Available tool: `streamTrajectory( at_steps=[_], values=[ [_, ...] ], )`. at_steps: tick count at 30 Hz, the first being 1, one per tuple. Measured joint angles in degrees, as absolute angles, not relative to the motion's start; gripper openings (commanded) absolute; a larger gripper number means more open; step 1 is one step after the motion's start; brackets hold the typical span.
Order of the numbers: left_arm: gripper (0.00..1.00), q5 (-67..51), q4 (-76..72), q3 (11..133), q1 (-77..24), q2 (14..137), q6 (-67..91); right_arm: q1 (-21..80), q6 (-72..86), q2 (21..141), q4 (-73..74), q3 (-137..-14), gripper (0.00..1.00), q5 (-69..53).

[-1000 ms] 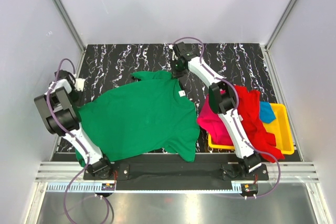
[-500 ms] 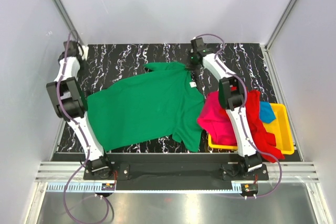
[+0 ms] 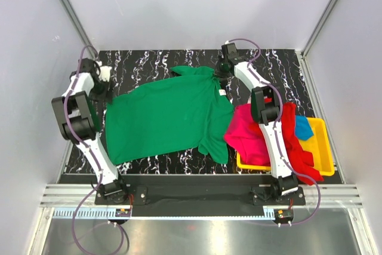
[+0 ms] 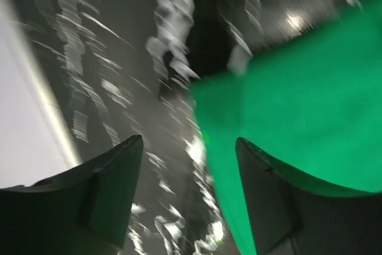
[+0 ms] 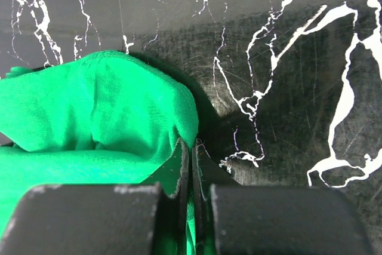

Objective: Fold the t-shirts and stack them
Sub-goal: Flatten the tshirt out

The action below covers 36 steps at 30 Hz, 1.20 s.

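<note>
Lab robot cell: plain white walls (image 3: 197,4), aluminium rail (image 3: 65,196), black marbled table (image 3: 149,64).

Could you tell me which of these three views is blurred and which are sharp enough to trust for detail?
Left wrist view: heavily smeared, with the table veins streaked and the green t-shirt edge soft beside the open left tool. Right wrist view: sharp, with the cloth weave crisp where the right tool is shut on it. Top external view: evenly lit and clear, with some glare on the metal at the bottom edge.

The green t-shirt (image 3: 167,117), magenta-pink t-shirt (image 3: 242,134), red t-shirt (image 3: 290,141) and blue t-shirt (image 3: 303,127) are plain; the desk (image 3: 137,67) is white-veined black, the tray (image 3: 326,143) yellow.
</note>
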<state>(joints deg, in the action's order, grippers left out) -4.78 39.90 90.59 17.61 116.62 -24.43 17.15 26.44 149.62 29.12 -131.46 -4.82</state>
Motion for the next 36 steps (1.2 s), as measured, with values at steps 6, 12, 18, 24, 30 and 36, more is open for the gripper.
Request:
streamTrajectory(
  at_steps=[6,12,18,24,30,36],
  values=[
    [0.77,-6.9,39.8,87.3,16.4,112.7,-26.1,17.1,26.4,148.6,27.6,-129.3,0.00,-5.8],
    [0.66,-4.4,38.4,87.4,15.6,113.1,-25.9,17.1,26.5,148.4,27.7,-128.8,0.00,-7.0],
    [0.55,-2.8,36.4,87.4,14.8,115.4,-25.9,17.1,26.6,147.9,27.8,-128.2,0.00,-7.2],
    [0.54,-4.6,36.7,86.1,13.6,117.4,-26.0,17.1,26.7,147.8,28.1,-128.2,0.00,-7.2],
    [0.00,-2.7,37.2,88.7,12.5,119.8,-24.9,17.1,27.0,147.6,28.2,-127.8,0.00,-7.2],
    [0.00,-0.5,35.5,90.4,12.4,121.0,-24.3,17.1,28.4,146.5,27.5,-125.7,0.00,-7.7]
  ],
)
